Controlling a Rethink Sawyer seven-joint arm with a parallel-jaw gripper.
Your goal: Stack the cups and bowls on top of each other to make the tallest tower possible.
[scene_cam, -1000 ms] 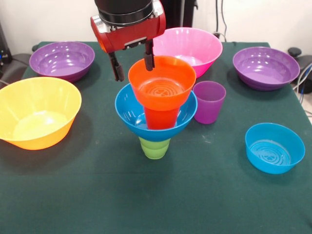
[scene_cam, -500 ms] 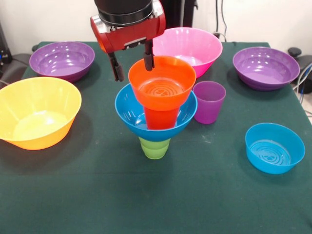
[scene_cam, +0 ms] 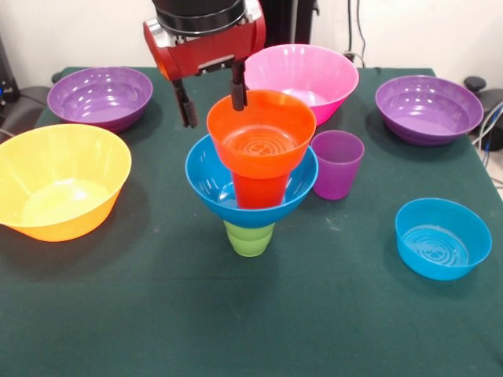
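A: On the table [scene_cam: 157,314], how are the bowls laid out?

B: The yellow-orange bowl [scene_cam: 59,181] is seen at picture-left and the pink bowl [scene_cam: 310,75] at the far edge. Two purple bowls [scene_cam: 100,96] [scene_cam: 428,108] are set at the far corners, well apart. The small shallow blue bowl [scene_cam: 442,237] is found at picture-right, near the front.

A: And the tower?

B: The tower [scene_cam: 251,177] is placed mid-table: green cup [scene_cam: 250,238] at the bottom, medium blue bowl [scene_cam: 211,182] on it, orange cup [scene_cam: 258,190] inside that, small orange bowl [scene_cam: 261,132] on top. The purple cup [scene_cam: 337,163] is left just beside it, unstacked.

A: How is the gripper [scene_cam: 212,98] set?

B: Its fingers [scene_cam: 186,106] are held apart and empty, just behind the top bowl's far rim. The purple cup lies to picture-right and nearer the camera, upright, so a sideways reach is judged necessary.
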